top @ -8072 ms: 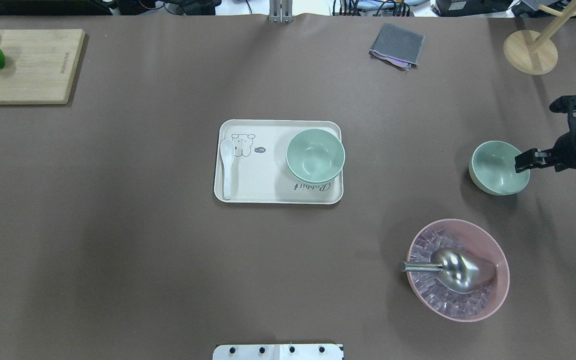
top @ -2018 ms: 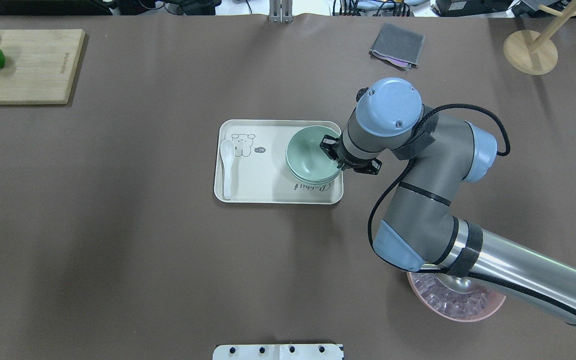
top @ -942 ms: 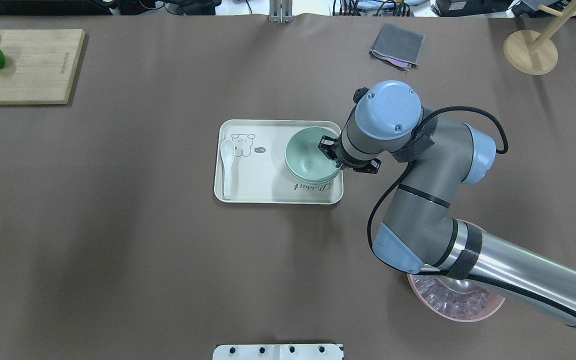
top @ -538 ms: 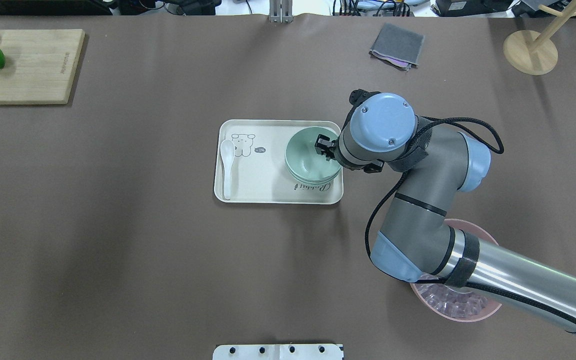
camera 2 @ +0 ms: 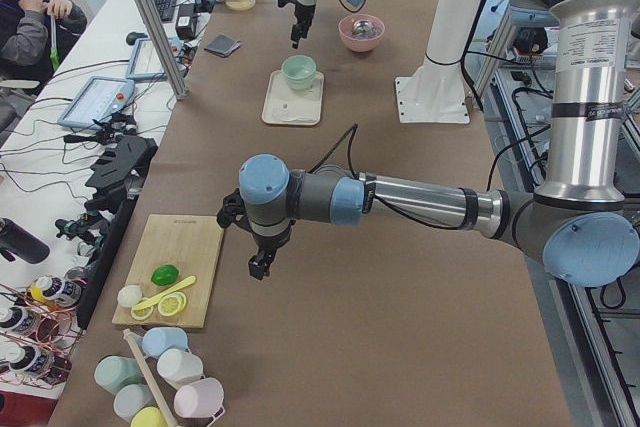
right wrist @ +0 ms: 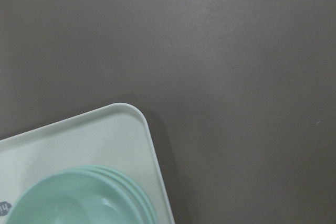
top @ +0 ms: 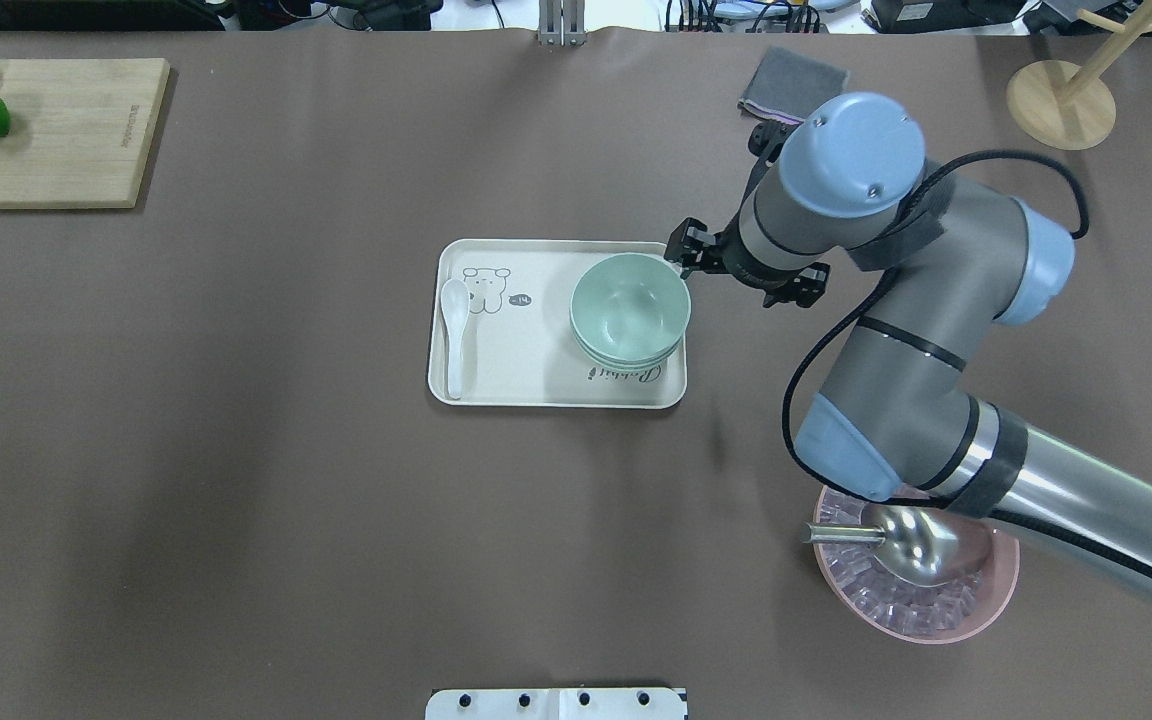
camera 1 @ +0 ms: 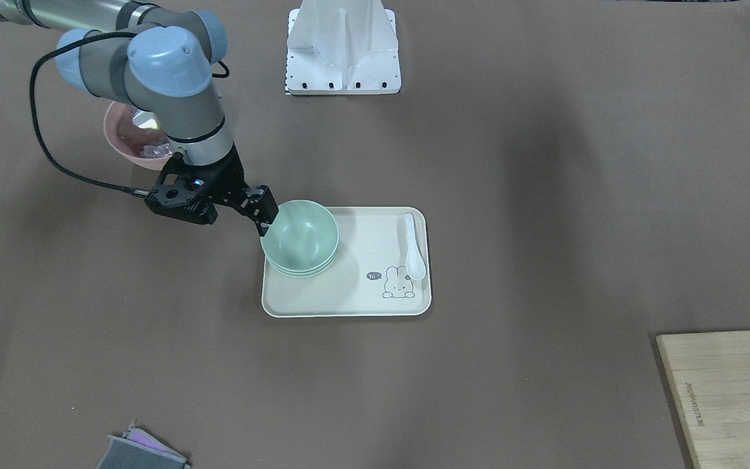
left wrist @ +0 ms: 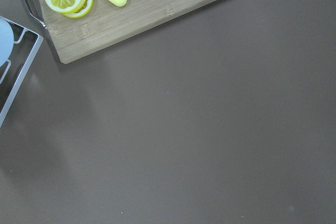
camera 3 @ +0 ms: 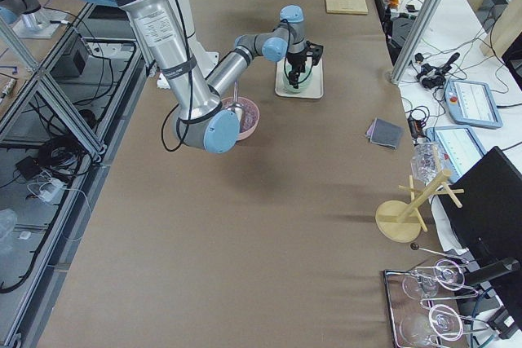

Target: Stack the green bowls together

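Three pale green bowls (top: 630, 305) sit nested in one stack on the right part of the cream tray (top: 536, 388). The stack also shows in the front view (camera 1: 300, 238) and in the right wrist view (right wrist: 79, 199). My right gripper (top: 684, 252) is open and empty, raised just beyond the stack's far right rim and touching nothing; in the front view the right gripper (camera 1: 267, 216) is at the stack's left edge. My left gripper (camera 2: 260, 267) shows only in the left side view, near the cutting board, and I cannot tell whether it is open or shut.
A white spoon (top: 453, 332) lies on the tray's left side. A pink bowl (top: 998, 600) of ice with a metal scoop stands near right, partly under my right arm. A cutting board (top: 66, 130) with fruit is far left; a grey cloth (top: 786, 85) and a wooden stand (top: 1061, 100) are far right.
My right gripper has let go of the top bowl's rim and lifted away up and to the right. The bowl stays nested on the stack.
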Motion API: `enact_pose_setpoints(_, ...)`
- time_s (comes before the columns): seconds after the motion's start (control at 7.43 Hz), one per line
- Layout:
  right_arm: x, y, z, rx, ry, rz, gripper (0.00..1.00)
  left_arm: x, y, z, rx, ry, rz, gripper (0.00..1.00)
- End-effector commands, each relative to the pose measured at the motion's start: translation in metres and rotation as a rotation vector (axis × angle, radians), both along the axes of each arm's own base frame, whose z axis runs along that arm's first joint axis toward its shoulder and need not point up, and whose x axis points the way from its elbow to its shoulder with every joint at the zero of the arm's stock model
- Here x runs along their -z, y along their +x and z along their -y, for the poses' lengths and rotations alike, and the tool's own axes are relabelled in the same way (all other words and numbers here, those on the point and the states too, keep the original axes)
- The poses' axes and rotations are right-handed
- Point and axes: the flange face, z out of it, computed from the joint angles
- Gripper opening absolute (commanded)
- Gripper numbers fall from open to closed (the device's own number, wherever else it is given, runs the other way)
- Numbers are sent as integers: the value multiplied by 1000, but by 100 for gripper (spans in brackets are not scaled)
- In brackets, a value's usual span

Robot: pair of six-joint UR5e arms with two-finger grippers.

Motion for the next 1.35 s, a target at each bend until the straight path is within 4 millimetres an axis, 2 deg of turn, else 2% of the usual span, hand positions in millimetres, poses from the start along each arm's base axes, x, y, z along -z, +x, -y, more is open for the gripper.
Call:
enact_pose_setpoints(0.0, -28, 93, 20, 108, 67, -18, 100, -4, -1, -1, 5, -10, 5, 98)
enact_pose_setpoints(0.13, -42, 140, 28, 113, 72, -10, 100, -12, -1, -12, 32, -57, 5, 98)
enact_pose_setpoints(0.27, -74, 186, 31, 154, 96, -49, 100, -18, -2, -22, 82, -115, 4, 98)
enact_pose_setpoints(0.54, -173, 283, 15, 283, 173, -179, 100, -22, -2, -35, 80, -119, 5, 98)
enact_pose_setpoints(0.67, -214, 332, 7, 317, 184, -223, 100, -26, -2, -38, 85, -137, -4, 98)
enact_pose_setpoints(0.81, -253, 365, -13, 351, 172, -252, 100, -26, -2, -38, 85, -137, -3, 98)
enact_pose_setpoints(0.94, -282, 395, -31, 383, 171, -274, 100, -25, -4, -39, 83, -124, 2, 98)
enact_pose_setpoints(1.08, -313, 410, -58, 400, 129, -289, 100, -25, -5, -39, 81, -121, 4, 98)
enact_pose_setpoints(1.21, -328, 413, -72, 404, 93, -288, 100, -34, -4, -46, 80, -142, 5, 98)
